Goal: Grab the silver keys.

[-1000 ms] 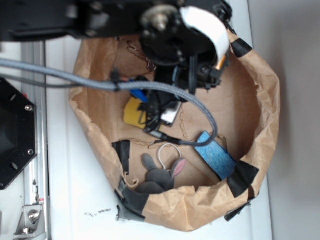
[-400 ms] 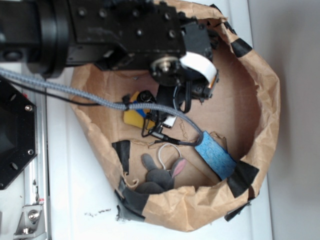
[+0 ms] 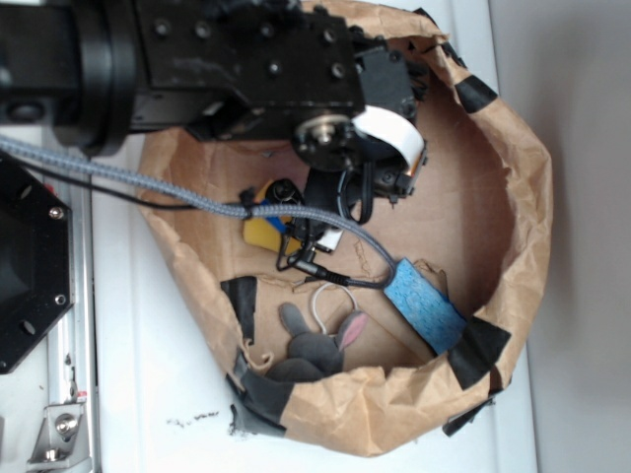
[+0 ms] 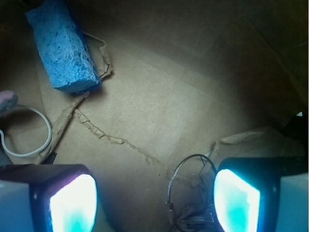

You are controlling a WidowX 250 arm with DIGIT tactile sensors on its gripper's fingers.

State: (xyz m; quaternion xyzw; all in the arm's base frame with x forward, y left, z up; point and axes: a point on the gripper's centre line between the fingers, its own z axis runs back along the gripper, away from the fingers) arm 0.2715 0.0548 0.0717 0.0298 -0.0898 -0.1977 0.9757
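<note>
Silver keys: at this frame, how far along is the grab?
Done: the arm is down inside the paper bag, and the open gripper hangs over the bag floor. In hand: lining up; the wire ring of the silver keys shows between the fingers, nearer the right one, and the keys themselves are mostly cut off. The blue sponge lies clear. Left: lower, close, lift.

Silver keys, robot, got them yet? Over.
Gripper open, holding nothing. Silver keys between the fingers, only wire ring showing. Nothing blocking.
</note>
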